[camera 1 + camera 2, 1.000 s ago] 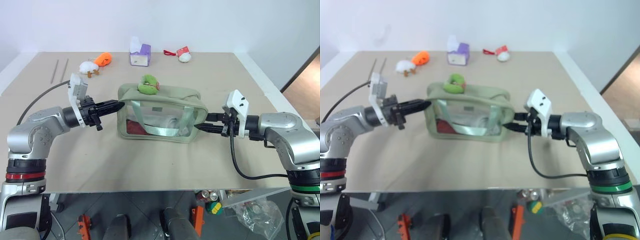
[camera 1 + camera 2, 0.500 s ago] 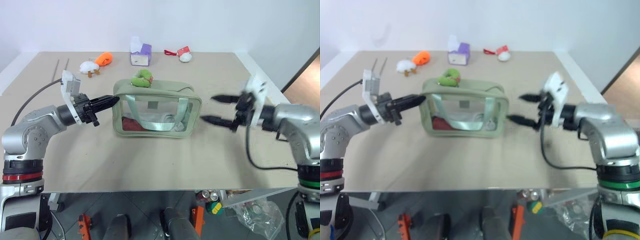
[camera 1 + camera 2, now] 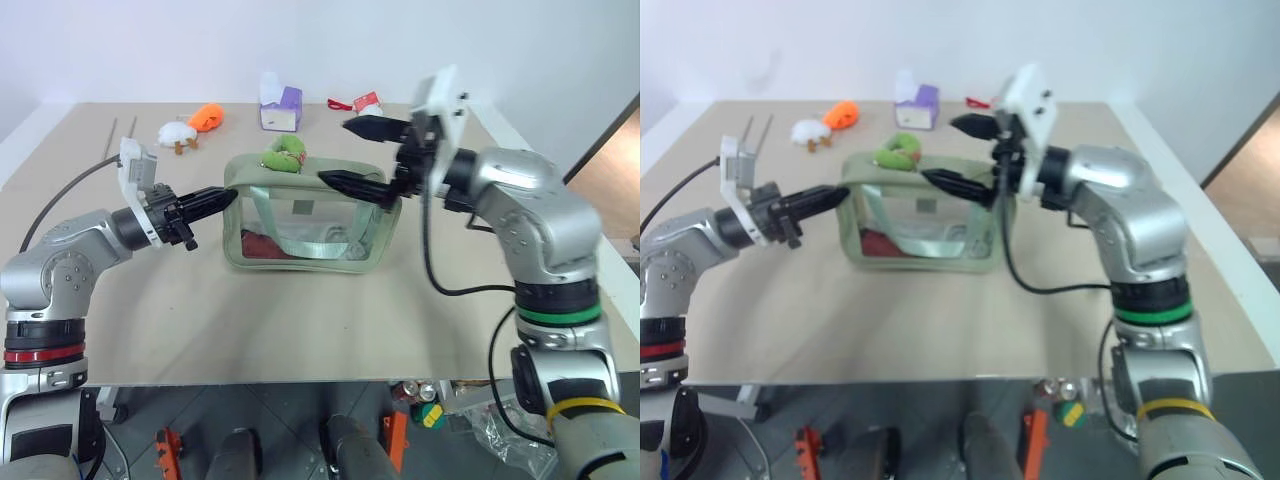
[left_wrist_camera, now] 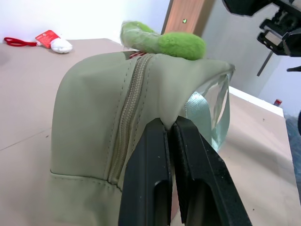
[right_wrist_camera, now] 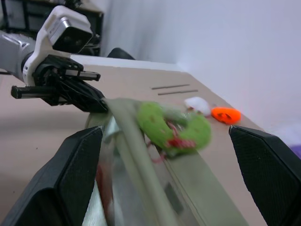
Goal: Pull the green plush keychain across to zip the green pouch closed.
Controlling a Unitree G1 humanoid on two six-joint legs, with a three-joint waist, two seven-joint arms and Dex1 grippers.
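The green plush keychain [image 3: 285, 158] lies on top of the green pouch [image 3: 310, 225], a little left of the middle, and the pouch stands upright near the middle of the table [image 3: 300, 330]. The left gripper [image 3: 228, 196] reaches in level from the pouch's left, its two black fingers pressed together and pinching a fold of fabric at the pouch's left end, just beside the zipper. The right gripper [image 3: 352, 154] is raised over the pouch's right half, forearm angled in from the right, pointing left toward the keychain with its fingers spread wide and nothing between them. Along the far edge sit an orange plush toy [image 3: 207, 118], a white plush toy [image 3: 178, 134] and a purple tissue box [image 3: 281, 108].
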